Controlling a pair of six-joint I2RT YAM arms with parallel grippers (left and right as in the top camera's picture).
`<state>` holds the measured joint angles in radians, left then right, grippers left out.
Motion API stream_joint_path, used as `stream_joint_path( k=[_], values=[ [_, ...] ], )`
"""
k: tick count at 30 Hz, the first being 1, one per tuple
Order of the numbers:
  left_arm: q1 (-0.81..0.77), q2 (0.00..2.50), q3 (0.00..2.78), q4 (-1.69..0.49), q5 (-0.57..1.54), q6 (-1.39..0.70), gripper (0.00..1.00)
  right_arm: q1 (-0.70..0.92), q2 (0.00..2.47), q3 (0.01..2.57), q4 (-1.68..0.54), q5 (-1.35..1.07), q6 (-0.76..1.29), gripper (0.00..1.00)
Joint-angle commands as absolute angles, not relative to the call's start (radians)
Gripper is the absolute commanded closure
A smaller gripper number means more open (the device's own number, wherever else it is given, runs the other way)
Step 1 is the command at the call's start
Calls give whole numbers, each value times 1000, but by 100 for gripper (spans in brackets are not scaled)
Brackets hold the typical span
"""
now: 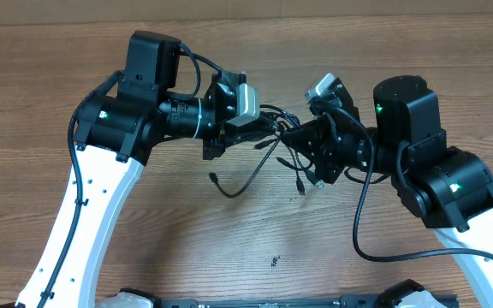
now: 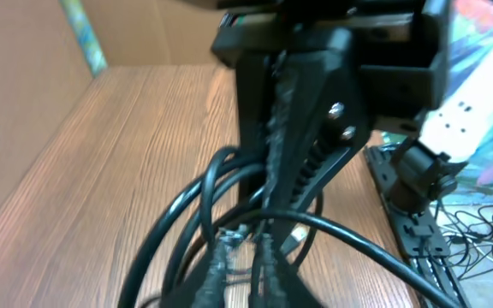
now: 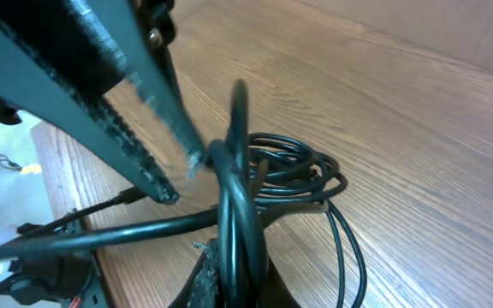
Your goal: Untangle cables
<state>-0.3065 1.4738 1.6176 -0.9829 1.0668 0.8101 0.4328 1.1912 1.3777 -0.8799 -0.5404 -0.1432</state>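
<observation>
- Table [image 1: 187, 248]: wood-grain top filling the overhead view; a tan board wall [image 2: 24, 103] runs along its 12 o'clock edge.
- Left arm [image 1: 92, 197]: comes in from 7 o'clock, bends at 10 and points toward 3. Its black wrist covers part of the tangle from above.
- Right arm [image 1: 452, 184]: comes in from 5 o'clock and points toward 9, with its own black lead looping down toward 6.
- Left gripper [image 2: 242, 257]: narrow, its pads slightly apart and opening. The tips show, blurred, at the bottom of its own camera view.
- Right gripper [image 2: 265, 197]: fingers drawn close together on the bundle. In its own view the thick strand hides the tips.
- Cables [image 3: 238, 162]: a black knot just above table centre, between the two grippers, which nearly touch. Coils hang above the wood just right of centre in the right wrist view.
- Several loose ends [image 1: 221, 184] hang toward 6, above the table. Which strand belongs to which cable cannot be made out.
- Speck [image 1: 275, 261]: a small dark bit at 6 o'clock, well apart from the cables.
</observation>
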Motion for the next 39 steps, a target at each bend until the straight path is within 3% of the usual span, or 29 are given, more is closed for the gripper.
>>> stream_joint_path(
  k=[1,2,5,8,22,26,29,33,38,39],
  values=[
    [-305,1478,1619,-977,991,780,74,437,1178,1394,-869,-559,-158,96],
    [-305,1478,1619,-974,991,780,65,437,1178,1394,-869,-559,-159,96],
    [-305,1478,1619,-955,995,757,63,437,1178,1394,-869,-561,-159,96],
    [-308,1478,1619,-921,1011,719,47,437,1178,1394,-869,-577,-159,96],
    [-353,1484,1619,-900,1109,700,37,437,1178,1394,-869,-608,-166,96],
    [-389,1485,1619,-900,1108,700,43,437,1178,1394,-868,-607,-166,96],
    [-409,1485,1619,-900,1103,700,55,437,1178,1394,-869,-604,-166,96],
    [-408,1485,1619,-902,1089,702,93,437,1178,1394,-870,-604,-166,96],
    [-406,1485,1619,-908,1064,702,96,437,1178,1394,-869,-604,-166,96],
    [-406,1485,1619,-908,1033,702,91,437,1178,1394,-870,-604,-166,96]
  ],
)
